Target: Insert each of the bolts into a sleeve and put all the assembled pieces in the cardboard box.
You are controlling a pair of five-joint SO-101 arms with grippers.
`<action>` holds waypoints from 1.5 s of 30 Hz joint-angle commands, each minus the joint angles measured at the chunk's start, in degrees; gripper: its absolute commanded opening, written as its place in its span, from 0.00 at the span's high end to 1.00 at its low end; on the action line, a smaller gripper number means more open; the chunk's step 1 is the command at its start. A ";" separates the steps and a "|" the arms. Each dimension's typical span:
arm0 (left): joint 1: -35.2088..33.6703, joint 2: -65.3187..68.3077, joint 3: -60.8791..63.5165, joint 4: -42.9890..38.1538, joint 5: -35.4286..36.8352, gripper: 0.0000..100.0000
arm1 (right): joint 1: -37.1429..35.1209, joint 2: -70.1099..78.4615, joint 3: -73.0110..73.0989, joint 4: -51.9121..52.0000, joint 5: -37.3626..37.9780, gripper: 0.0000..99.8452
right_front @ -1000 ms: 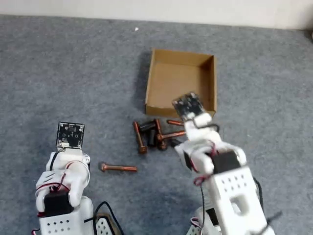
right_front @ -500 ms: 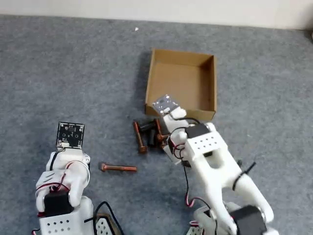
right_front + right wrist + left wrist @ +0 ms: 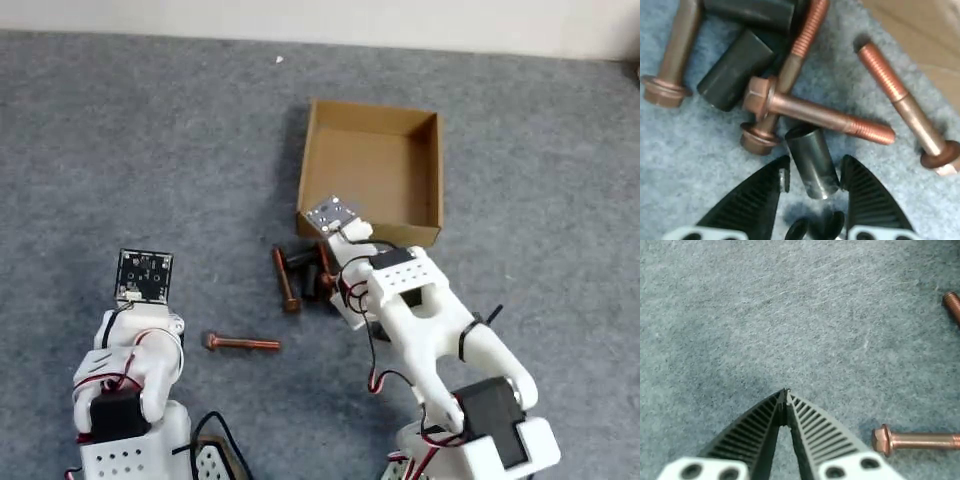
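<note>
A pile of copper bolts [image 3: 287,280] and dark sleeves [image 3: 310,283] lies just in front of the cardboard box [image 3: 370,170]. My right gripper [image 3: 812,177] is open over the pile, its fingers on either side of a dark sleeve [image 3: 813,161]. Copper bolts [image 3: 810,113] and more dark sleeves [image 3: 734,68] lie beyond it. One copper bolt [image 3: 243,344] lies apart on the carpet, and its head [image 3: 885,439] is beside my left gripper [image 3: 785,407]. The left gripper is shut and holds nothing, near the table's front left.
Grey carpet covers the whole table. The box's near wall [image 3: 345,227] stands right behind the pile and beside the right arm's wrist [image 3: 335,217]. Open carpet stretches to the left and far side.
The right arm has swung left and down from the box's front wall onto the pile. The left arm has not moved.
</note>
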 commanded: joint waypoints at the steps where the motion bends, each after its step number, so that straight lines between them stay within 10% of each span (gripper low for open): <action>1: 0.66 -0.04 -2.15 -1.05 -0.88 0.99 | 0.92 1.27 -1.45 -2.07 0.70 0.84; 7: 1.98 -0.04 -1.27 -1.32 -0.97 0.99 | 0.92 1.63 -1.54 -3.38 0.70 1.00; 23: 1.98 -0.04 -1.54 -2.02 -2.99 0.99 | 3.30 -38.99 -0.31 17.54 -9.05 0.99; 36: 8.22 1.71 -12.53 -1.23 -18.64 0.95 | 20.00 -41.89 11.12 5.49 -20.04 0.99; 45: 18.42 35.65 -29.93 -0.79 -19.78 0.94 | 25.36 -41.89 11.56 3.47 -23.21 0.99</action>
